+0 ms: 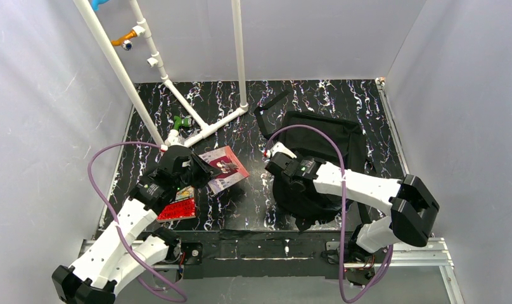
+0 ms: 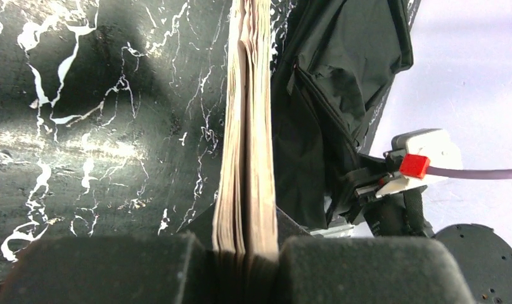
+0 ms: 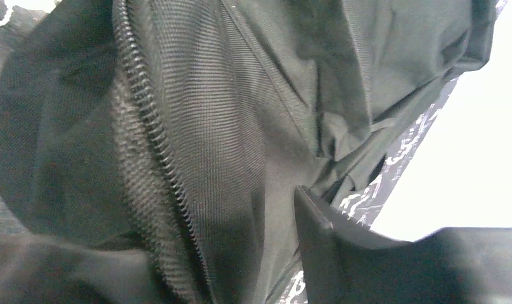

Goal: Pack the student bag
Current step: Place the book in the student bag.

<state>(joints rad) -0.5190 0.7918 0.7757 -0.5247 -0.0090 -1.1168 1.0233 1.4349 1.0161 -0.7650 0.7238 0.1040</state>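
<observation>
Black marbled table (image 1: 241, 212), grey walls (image 1: 44, 95), left hand (image 2: 246, 266) clamping book (image 2: 247, 126), right hand (image 1: 275, 163) on student bag (image 1: 329, 133), grip unclear

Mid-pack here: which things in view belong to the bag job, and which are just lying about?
Job: large black fabric backpack; pink-red paperback book clamped in left gripper; flat red item, probably.
Lying about: white plastic pipe frame; small green object beside it.
</observation>
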